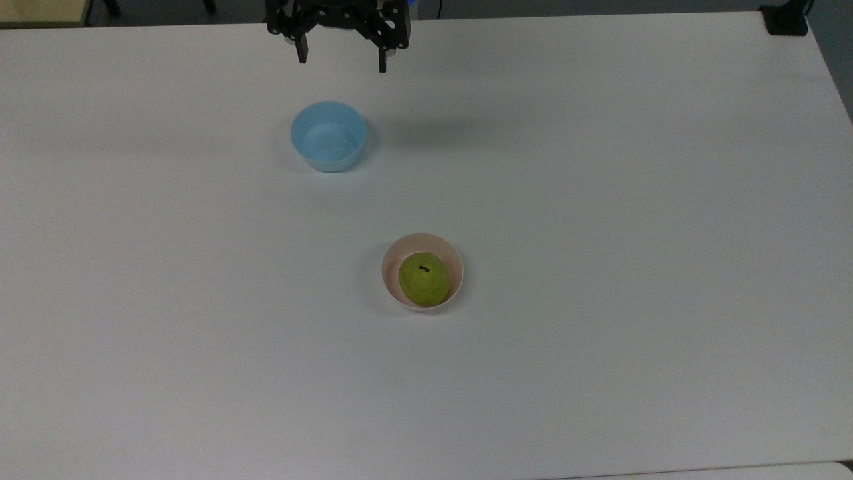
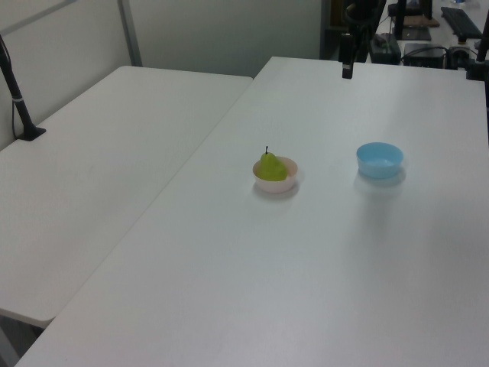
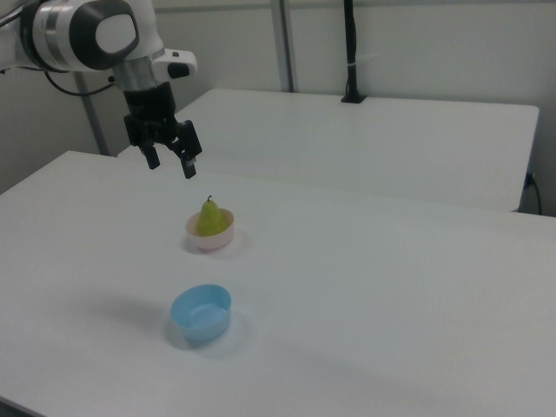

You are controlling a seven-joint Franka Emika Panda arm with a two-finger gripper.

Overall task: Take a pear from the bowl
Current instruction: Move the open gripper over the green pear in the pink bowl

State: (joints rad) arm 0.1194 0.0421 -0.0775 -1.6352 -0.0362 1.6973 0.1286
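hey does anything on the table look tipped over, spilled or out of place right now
Nothing stands out. The pear sits stem-up in the pink bowl, the blue bowl stands upright apart from it, and the gripper hangs open above the table, holding nothing. No spill or damage shows.

My top view looks almost straight down on the white rectangular worktop [image 1: 600, 200]. My left view and right view stand high toward the two ends of my side of the worktop, both angled inward across it, farther back. All three share the small pale pink plastic bowl [image 1: 422, 248] [image 2: 276, 184] [image 3: 209, 241] and the light blue plastic bowl [image 1: 328, 136] [image 2: 379, 160] [image 3: 201, 314].
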